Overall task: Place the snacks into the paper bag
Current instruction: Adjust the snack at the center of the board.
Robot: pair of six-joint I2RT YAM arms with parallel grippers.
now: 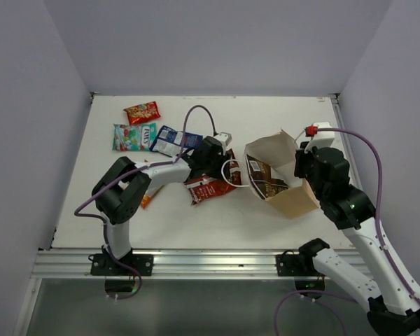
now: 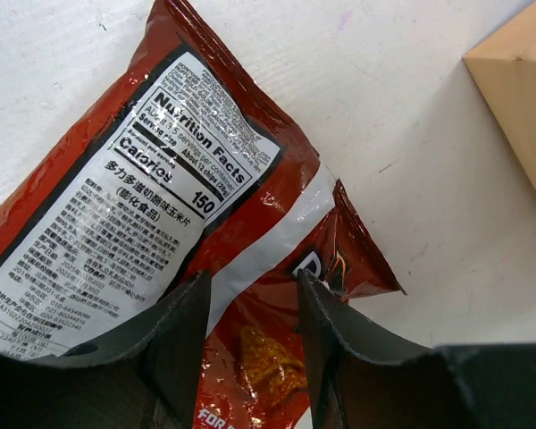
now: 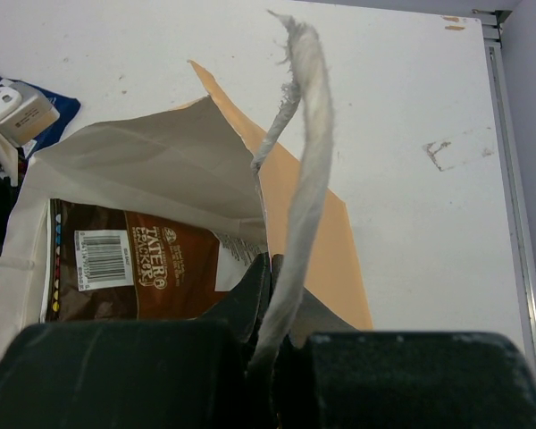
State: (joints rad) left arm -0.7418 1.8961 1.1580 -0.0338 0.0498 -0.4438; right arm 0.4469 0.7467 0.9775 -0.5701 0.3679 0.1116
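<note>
Found paper bag (image 1: 294,199) standing upright at right of table (image 1: 301,112), one dark brown packet (image 3: 143,268) inside; left outside: teal-green packet (image 1: 129,136), blue-white packet (image 1: 173,140), small red packet (image 1: 141,112), orange packet (image 1: 147,199), and red chip packet (image 2: 161,179) near the bag under parted jaws of left gripper (image 2: 250,281), apparently not yet gripped; right gripper (image 3: 272,268) clamped shut on cord handle (image 3: 308,161).

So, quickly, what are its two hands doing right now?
Left hand: open, fingers astride the red chip packet.
Right hand: closed on the white cord handle of the paper bag.
</note>
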